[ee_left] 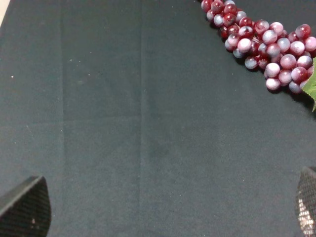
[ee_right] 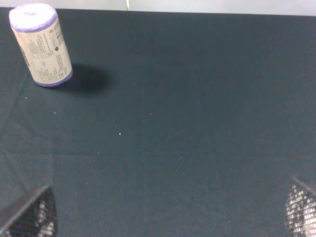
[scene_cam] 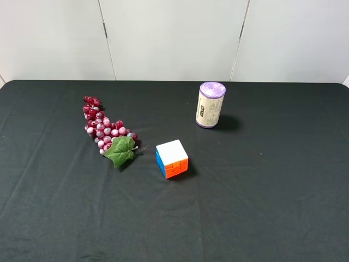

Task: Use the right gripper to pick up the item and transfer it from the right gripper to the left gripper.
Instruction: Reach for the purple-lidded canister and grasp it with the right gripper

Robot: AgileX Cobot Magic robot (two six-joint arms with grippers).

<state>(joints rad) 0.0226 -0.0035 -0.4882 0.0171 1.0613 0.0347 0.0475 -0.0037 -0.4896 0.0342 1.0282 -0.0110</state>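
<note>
The item (scene_cam: 210, 105), a small canister with a cream printed label and purple ends, stands upright on the black cloth at the back right of centre. It also shows in the right wrist view (ee_right: 41, 45), far off from my right gripper (ee_right: 165, 217). The right fingertips (ee_right: 29, 215) stand wide apart with only cloth between them. My left gripper (ee_left: 165, 217) is also open and empty, its fingertips (ee_left: 24, 207) wide apart over bare cloth. Neither arm shows in the exterior high view.
A red grape bunch (scene_cam: 103, 126) with a green leaf (scene_cam: 121, 150) lies left of centre; it also shows in the left wrist view (ee_left: 264, 44). A white-orange-blue puzzle cube (scene_cam: 172, 158) sits near the middle. The black cloth table (scene_cam: 272, 207) ends at a white wall.
</note>
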